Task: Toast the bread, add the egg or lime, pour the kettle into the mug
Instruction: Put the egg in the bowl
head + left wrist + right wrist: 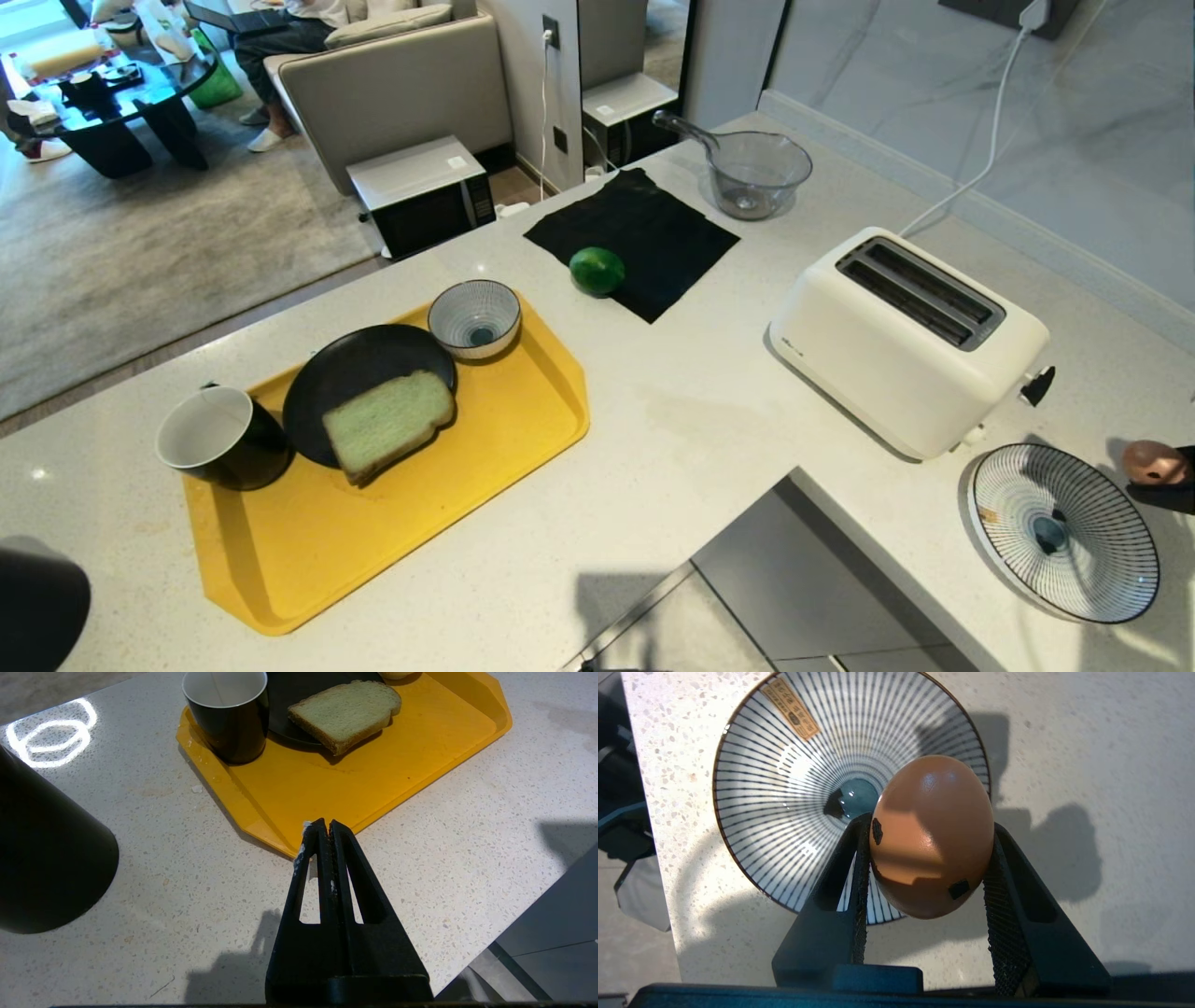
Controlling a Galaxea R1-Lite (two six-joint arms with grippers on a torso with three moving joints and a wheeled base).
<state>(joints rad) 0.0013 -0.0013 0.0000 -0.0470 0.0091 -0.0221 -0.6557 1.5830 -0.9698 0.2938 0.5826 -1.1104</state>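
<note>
My right gripper [924, 858] jaws clamped on the egg [931, 835] above the striped plate [784, 765], mostly cut off at head view's edge, left gripper [325, 828] jaws closed over bench [187, 882], kettle [42, 858] only partly visible

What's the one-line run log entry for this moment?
right claw: shut on egg, above striped plate | left claw: shut, empty, near tray | bread: on black plate, untoasted | toaster: empty
</note>
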